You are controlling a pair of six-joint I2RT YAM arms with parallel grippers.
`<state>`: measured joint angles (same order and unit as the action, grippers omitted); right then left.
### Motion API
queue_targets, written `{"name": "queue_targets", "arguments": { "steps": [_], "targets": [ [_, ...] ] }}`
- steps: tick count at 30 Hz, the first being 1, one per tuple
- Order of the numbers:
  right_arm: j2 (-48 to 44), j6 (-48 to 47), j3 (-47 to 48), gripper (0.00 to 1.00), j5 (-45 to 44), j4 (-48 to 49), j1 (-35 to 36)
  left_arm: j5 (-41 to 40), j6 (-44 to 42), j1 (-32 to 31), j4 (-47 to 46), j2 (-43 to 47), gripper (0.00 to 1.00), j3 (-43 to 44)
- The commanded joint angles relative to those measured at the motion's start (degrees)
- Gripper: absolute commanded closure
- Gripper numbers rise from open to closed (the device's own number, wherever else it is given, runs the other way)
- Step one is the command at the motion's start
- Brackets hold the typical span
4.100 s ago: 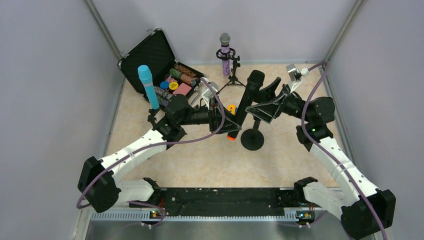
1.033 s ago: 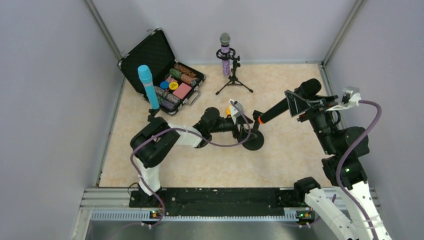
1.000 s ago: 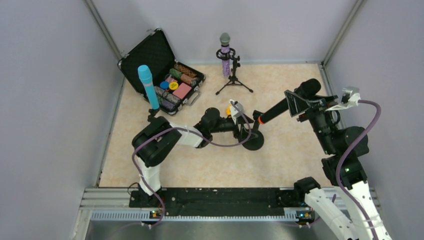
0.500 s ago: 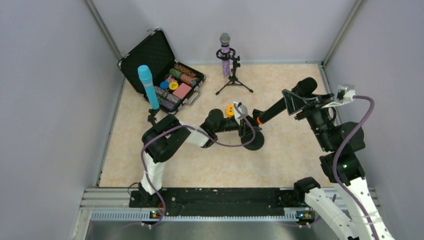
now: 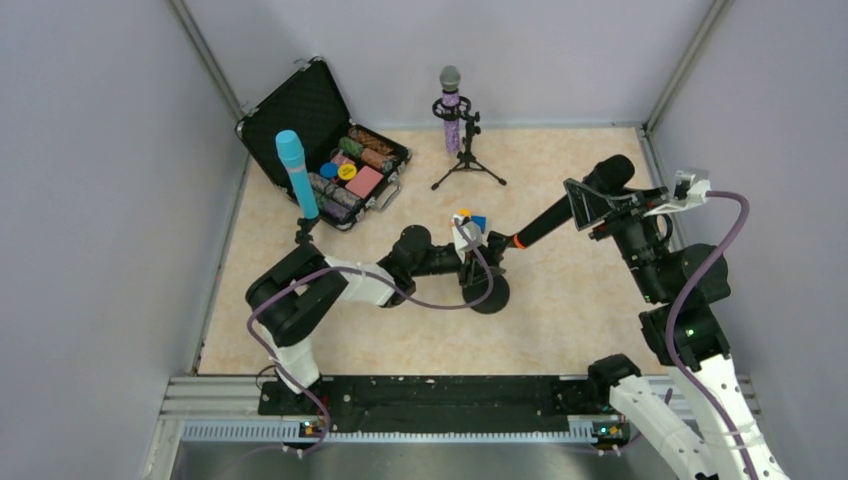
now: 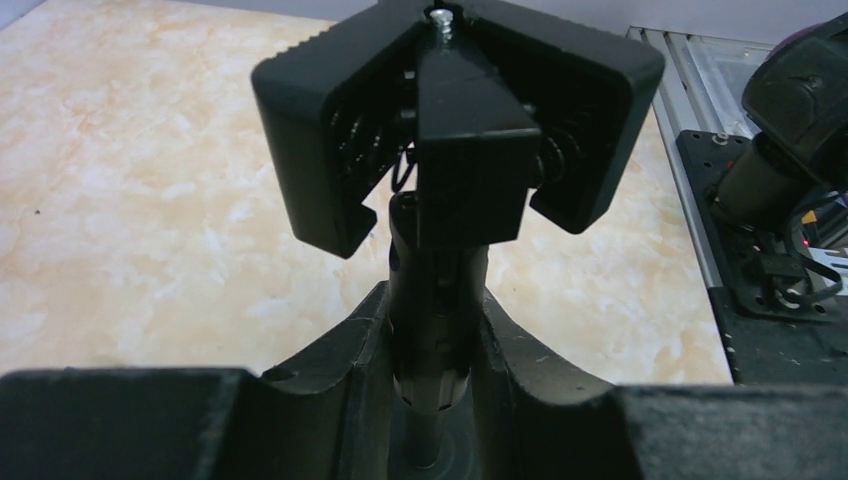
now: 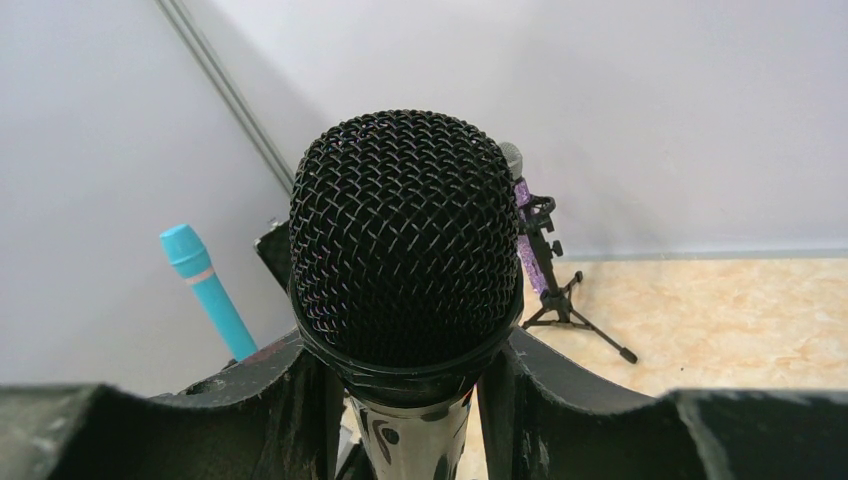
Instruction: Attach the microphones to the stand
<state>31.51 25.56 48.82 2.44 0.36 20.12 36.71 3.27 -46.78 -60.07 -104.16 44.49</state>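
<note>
The left gripper [image 6: 437,345] is clenched on the thin stem of the round-based stand [image 6: 437,290]. Its two black fingers [image 6: 345,360] press the stem from either side just below the stand's clip [image 6: 455,130], whose two ribbed wings spread open above them. From overhead, the left arm lies low across the marbled table [image 5: 400,330], reaching to the stand's black disc base [image 5: 487,293] near the middle of the surface.

The right gripper [image 7: 410,425] is closed around the body of the black microphone [image 7: 405,235], just under its mesh head, which fills the right wrist view. Seen from above, that microphone hangs tilted in the air on the right side, head up and to the right. Its orange end [image 5: 518,241] is lowest and points toward the stand, close by the left gripper; whether it touches the clip cannot be told.

The light-blue microphone [image 5: 296,172] stands upright in a holder [image 5: 303,232] at the left edge of the table, just beside an open black case [image 5: 300,105] of coloured items. The purple microphone [image 5: 451,118] with the silver grille sits upright in a tripod stand [image 5: 466,168] by the far wall, well apart from both arms.
</note>
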Motion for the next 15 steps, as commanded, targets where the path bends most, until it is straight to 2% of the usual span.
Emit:
{"name": "queue_targets", "arguments": {
  "steps": [1,9,15],
  "targets": [
    [0.0,0.5,2.1,1.00,0.1,3.2,0.7,-1.2,-2.6,0.0,2.3,9.3,1.00,-2.7],
    [0.3,0.5,1.4,1.00,0.4,3.5,0.6,-0.1,-4.4,-0.1,6.8,16.5,1.00,-7.1],
    [0.5,0.4,1.2,1.00,0.7,3.5,0.6,-2.8,-4.5,-1.1,7.8,19.5,1.00,-10.6]
  ]
}}
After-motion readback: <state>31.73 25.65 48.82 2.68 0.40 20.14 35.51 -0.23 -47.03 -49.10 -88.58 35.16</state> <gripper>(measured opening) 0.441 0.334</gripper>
